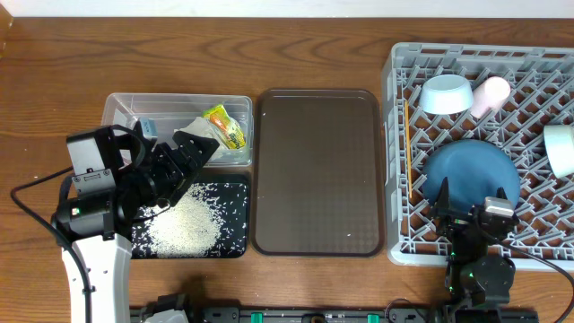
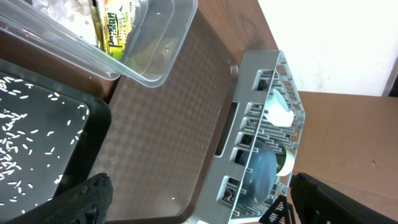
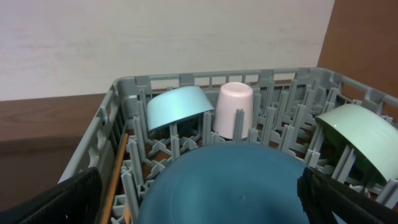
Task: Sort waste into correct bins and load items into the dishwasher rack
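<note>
Right claw (image 1: 468, 213) is spread wide and empty at the rack's (image 1: 475, 52) front rim. The plate (image 1: 473, 170) is inside the rack, just ahead of the claw. Left claw (image 1: 190, 154), well left of the rack over the rice (image 1: 184, 224), is also wide and empty. I judge it best to lift the right claw straight back, clear of the plate. Plate's seating on the pegs is hidden.

Dark-blue plate (image 1: 473, 170), grey lattice rack (image 1: 392, 161)

Bright even light, soft shadows; white wall (image 2: 336, 37) blown out in left wrist view; near dark-blue plate (image 3: 230, 183) slightly blurred, overhead sharp
</note>
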Tool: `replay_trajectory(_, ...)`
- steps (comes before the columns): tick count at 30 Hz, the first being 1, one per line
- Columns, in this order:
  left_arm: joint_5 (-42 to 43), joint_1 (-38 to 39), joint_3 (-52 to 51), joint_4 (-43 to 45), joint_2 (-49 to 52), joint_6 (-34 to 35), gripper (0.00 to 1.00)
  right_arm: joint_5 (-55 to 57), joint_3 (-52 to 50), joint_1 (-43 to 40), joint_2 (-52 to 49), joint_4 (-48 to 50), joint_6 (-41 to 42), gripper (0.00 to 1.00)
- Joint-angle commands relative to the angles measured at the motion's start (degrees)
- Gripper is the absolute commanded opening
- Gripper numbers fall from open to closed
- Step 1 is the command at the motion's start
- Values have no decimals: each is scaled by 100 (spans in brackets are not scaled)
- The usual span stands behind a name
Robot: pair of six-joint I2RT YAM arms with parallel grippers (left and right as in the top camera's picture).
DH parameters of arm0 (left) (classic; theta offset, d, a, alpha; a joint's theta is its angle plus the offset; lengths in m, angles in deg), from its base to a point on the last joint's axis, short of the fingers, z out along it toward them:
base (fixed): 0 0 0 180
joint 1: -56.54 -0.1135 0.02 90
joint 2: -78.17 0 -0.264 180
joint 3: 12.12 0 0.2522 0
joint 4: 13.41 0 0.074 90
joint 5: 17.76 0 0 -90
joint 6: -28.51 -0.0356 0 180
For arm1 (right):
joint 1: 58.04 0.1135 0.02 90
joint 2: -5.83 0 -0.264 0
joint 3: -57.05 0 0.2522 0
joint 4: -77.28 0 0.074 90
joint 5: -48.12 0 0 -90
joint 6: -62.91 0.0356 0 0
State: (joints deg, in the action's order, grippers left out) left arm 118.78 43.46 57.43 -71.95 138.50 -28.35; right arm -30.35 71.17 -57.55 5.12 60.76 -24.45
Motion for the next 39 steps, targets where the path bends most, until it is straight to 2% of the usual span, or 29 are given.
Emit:
replay_trajectory(1, 35, -24, 46, 2, 0, -57, 94, -15, -9, -28, 46, -26, 116, 99)
replay_trajectory(37, 35, -24, 46, 2, 0, -57, 94, -15, -7, -31, 44, -26, 118, 99)
replay_trajectory(38, -109, -24, 46, -11, 0, -74, 98, -15, -7, -31, 44, -26, 118, 99)
replay_trajectory(39, -662, -26, 13, -20, -26, -79, 98, -15, -7, -31, 44, -26, 118, 99)
